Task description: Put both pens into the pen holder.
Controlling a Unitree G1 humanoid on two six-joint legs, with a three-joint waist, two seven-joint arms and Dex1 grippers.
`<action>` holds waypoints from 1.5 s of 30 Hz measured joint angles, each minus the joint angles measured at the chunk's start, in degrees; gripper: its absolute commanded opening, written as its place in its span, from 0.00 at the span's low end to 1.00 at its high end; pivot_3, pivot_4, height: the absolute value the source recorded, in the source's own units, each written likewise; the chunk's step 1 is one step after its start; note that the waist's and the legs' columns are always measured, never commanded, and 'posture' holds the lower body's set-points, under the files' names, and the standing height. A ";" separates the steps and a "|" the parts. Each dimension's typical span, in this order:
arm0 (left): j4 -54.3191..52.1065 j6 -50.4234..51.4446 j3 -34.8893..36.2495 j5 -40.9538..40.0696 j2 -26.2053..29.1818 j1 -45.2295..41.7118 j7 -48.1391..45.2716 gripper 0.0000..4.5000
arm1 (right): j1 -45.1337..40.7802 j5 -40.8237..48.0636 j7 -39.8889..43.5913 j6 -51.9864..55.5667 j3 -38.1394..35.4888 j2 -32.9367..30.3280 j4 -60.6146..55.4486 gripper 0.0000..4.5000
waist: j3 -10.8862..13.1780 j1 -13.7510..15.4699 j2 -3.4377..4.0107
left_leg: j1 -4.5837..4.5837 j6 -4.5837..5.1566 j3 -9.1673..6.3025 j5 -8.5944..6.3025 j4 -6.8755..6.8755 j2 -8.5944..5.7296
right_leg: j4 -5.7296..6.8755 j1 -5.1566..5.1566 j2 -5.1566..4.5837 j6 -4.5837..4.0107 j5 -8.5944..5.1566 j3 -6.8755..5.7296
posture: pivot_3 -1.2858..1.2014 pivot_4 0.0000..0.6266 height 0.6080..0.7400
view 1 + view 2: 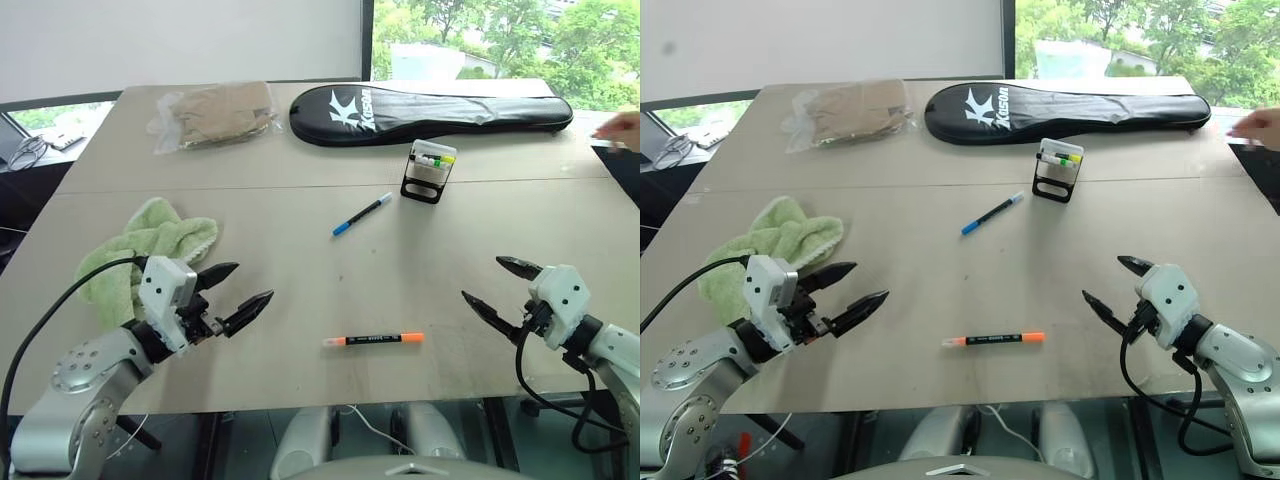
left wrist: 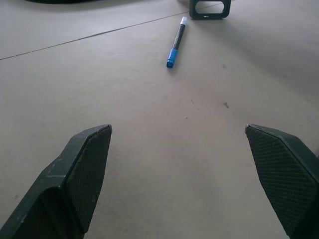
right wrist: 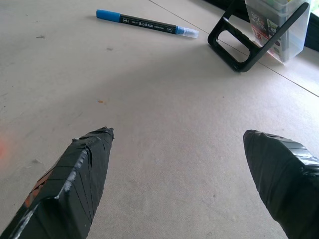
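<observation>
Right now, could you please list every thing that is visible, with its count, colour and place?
table: one, beige, under everything.
pen holder: one, black frame with clear walls, far centre-right, holding capped pens.
blue pen: one, black barrel, centre, near the holder.
orange pen: one, black barrel, near edge, between the grippers.
racket bag: one, black, far side.
towel: one, green, left.
plastic bag: one, clear with tan contents, far left.
person's hand: one, far right edge.
left gripper: open, empty.
right gripper: open, empty.

White "K" logo w/ "Kason" on black racket bag (image 1: 430, 112)
</observation>
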 measured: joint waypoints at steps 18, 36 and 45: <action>-8.60 -0.20 0.48 -4.27 13.85 10.29 -21.01 0.99 | -37.78 4.03 20.35 28.14 36.19 -10.84 -3.06 0.99 | 0.33 -0.26 0.20 | -0.07 0.05 -0.05 -0.03 -0.06 0.06 | -0.28 0.00 0.03 -0.03 0.00 -0.10 | 0.52 0.24 1.00; -0.19 -6.27 3.67 0.75 11.80 11.95 -22.13 1.00 | -45.27 -7.81 17.31 28.76 50.63 2.94 4.80 0.09 | 0.35 -0.22 0.25 | -0.30 0.01 -0.44 -0.02 -0.14 -0.02 | -0.65 -0.08 -0.07 -0.02 0.01 -0.50 | 0.52 0.24 1.00; 1.49 -8.03 2.42 2.40 10.33 9.04 -21.61 1.00 | -44.08 -10.35 15.80 23.67 46.74 0.96 5.65 0.01 | 0.32 -0.20 0.25 | -0.27 0.01 -0.47 -0.02 -0.12 -0.05 | -0.65 -0.02 -0.09 -0.02 0.01 -0.53 | 0.52 0.24 1.00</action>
